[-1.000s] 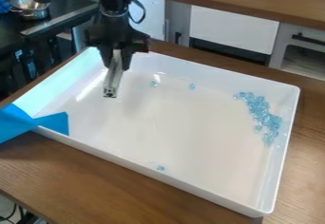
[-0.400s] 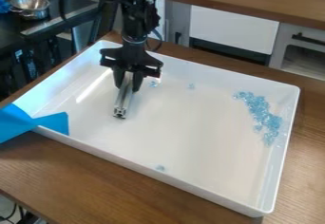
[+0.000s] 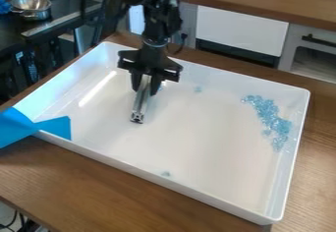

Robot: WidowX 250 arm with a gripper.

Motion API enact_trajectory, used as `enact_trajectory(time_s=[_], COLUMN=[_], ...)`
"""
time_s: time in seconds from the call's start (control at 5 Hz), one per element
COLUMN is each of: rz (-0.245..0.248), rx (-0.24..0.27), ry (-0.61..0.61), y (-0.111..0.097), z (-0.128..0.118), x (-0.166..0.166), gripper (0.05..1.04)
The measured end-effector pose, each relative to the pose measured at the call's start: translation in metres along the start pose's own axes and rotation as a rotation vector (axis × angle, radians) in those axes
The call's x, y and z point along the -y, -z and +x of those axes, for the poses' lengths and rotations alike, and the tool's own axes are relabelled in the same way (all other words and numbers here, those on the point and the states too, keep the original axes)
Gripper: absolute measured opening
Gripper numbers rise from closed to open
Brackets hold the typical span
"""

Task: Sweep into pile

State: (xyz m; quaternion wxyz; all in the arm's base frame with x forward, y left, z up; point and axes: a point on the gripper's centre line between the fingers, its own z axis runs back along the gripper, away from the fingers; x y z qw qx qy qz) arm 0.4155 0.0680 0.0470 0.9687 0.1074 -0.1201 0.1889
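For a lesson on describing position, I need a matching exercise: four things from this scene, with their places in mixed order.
Things
1. Metal pot
2. Blue tape
3. Large bead cluster
4. Silver bar

Places
A. Held in the gripper
B. In the tray, near its wall at picture right
C. On the dark counter
D. At the tray's corner at picture left

Pairs: 1-C, 2-D, 3-B, 4-A

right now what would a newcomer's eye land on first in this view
Probably the big white tray on the wooden table, with a heap of pale blue bits along its right side in the view. Next would be the black gripper, holding a silvery tool down into the tray, then the bright blue tape over the tray's left corner.
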Motion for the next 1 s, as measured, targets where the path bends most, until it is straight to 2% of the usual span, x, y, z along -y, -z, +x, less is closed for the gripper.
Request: enact_trajectory(time_s=[0.2,0.4,0.6,1.0], rz=[0.008,0.010,-0.011,-0.093], rx=[0.009,-0.006,-0.024,-0.076], ry=[0.026,0.022,0.025,0.091], y=[-0.001,-0.003,-0.008,-0.034], z=[0.001,0.002,0.000,-0.026], x=[0.019,0.034,0.061,0.132], gripper=[0.370,0.370,0.370,0.370])
